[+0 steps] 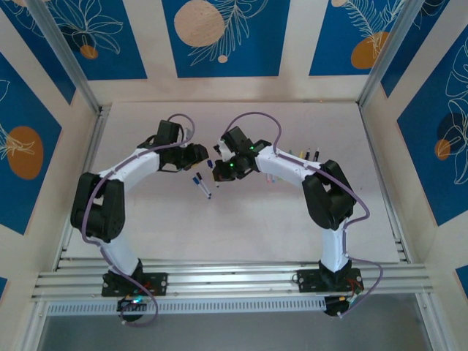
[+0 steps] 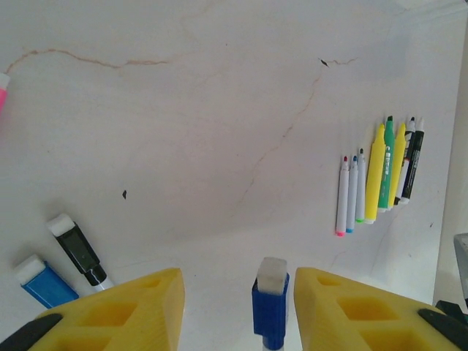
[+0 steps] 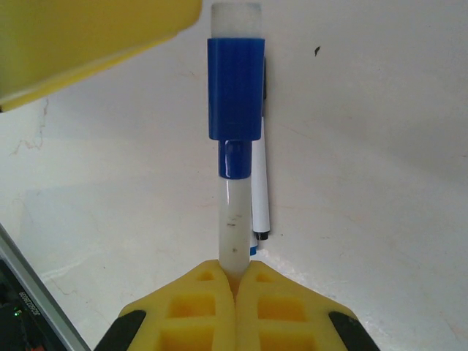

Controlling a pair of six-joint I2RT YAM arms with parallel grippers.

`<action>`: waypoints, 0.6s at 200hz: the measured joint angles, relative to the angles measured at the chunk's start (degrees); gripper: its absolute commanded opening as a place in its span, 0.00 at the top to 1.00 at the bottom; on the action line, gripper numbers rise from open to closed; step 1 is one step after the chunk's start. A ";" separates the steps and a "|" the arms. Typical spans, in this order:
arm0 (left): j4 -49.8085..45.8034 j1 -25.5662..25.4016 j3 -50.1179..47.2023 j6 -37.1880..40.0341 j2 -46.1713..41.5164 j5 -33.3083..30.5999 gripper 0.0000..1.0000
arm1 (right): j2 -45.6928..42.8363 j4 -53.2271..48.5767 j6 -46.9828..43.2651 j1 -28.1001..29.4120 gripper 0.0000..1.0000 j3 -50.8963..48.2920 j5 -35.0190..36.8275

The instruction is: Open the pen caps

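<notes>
Claw [image 2: 238,284] spread astride blue cap [image 2: 270,311], pens [image 2: 376,179] right

Desk [image 2: 219,110]: pale matte surface, thin brown hairline cracks. At right, row of pens [image 2: 376,179], laid parallel, side by side: white, yellow, green, black barrels. At lower left, black-capped pen [image 2: 77,248] and blue-capped pen [image 2: 42,281], near each other, not touching.

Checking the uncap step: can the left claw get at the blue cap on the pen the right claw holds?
Probably yes. The blue cap sits inside the open left claw, nothing in the way; the right claw grips only the barrel.
</notes>
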 measured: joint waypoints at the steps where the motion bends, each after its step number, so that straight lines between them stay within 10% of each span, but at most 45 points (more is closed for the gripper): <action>1: -0.02 0.00 0.02 0.00 0.02 0.00 0.57 | 0.00 0.00 0.00 0.00 1.00 0.00 0.00; 120: 0.07 -1.22 1.09 -0.87 1.70 0.33 0.66 | 0.02 -0.79 -0.07 1.22 1.00 2.93 -0.63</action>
